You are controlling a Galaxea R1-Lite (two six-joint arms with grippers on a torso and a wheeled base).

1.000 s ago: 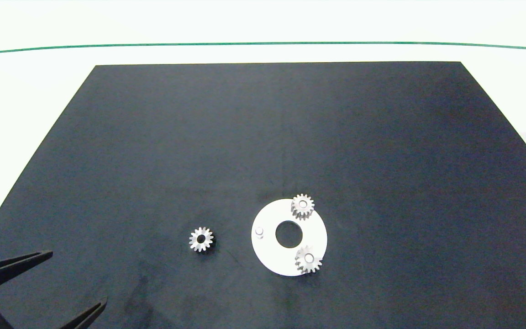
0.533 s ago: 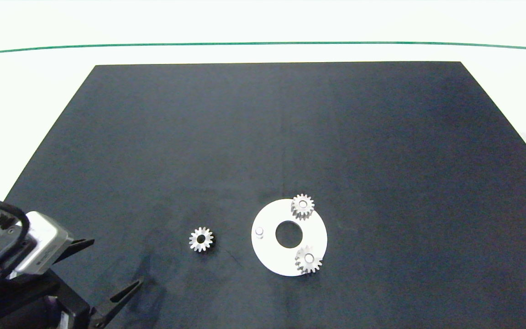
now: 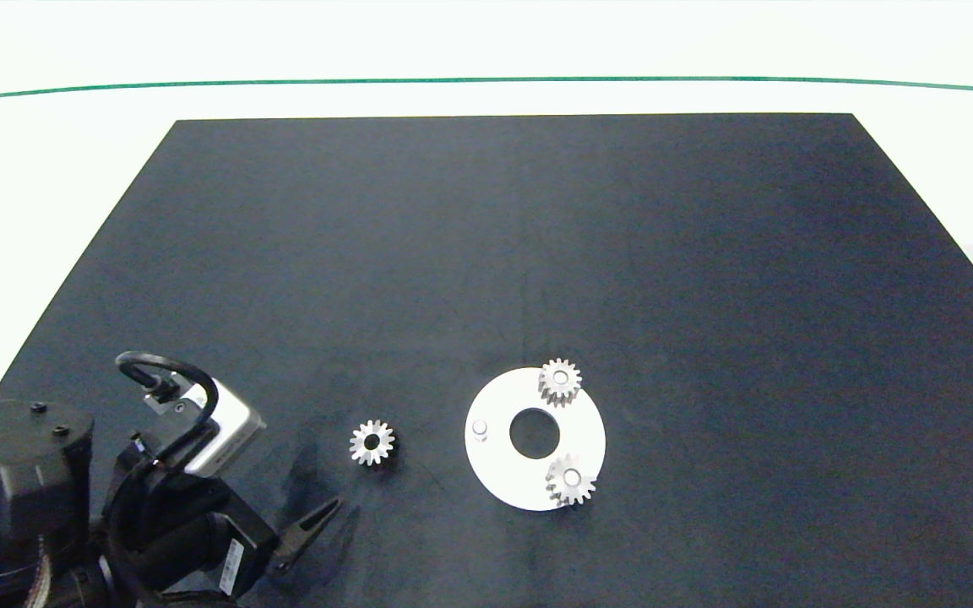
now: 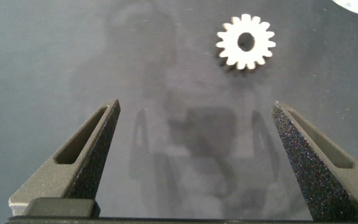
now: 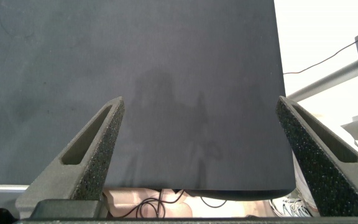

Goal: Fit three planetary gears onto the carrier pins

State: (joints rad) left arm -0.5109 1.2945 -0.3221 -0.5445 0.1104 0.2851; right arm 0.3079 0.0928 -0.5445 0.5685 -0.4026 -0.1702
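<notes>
Currently two of the planetary gears sit on the white disc [image 3: 495,473], each over a carrier pin: one gear [image 3: 559,382] at the disc's far edge, the other gear [image 3: 571,480] at its near right edge. Third carrier pin [image 3: 479,429] stands bare on the disc's left side, next to the large centre hole. Loose gear [image 3: 372,442] lies flat on the black mat [image 3: 520,253], left of the disc and apart from it, centre hole up. Left hand [image 3: 305,502] comes in from the lower left of the head view, over the mat, near the loose gear but not touching it; only one dark finger [image 3: 309,530] shows clearly there, the rest hidden by the arm and wrist camera. Left wrist view shows that hand [image 4: 194,112] with fingers spread wide, nothing between them, the loose gear [image 4: 246,42] ahead of the tips and slightly toward one finger. Right hand [image 5: 199,106] is out of the head view; its wrist camera shows fingers wide apart and empty, over the mat's edge, with pale floor beyond.
</notes>
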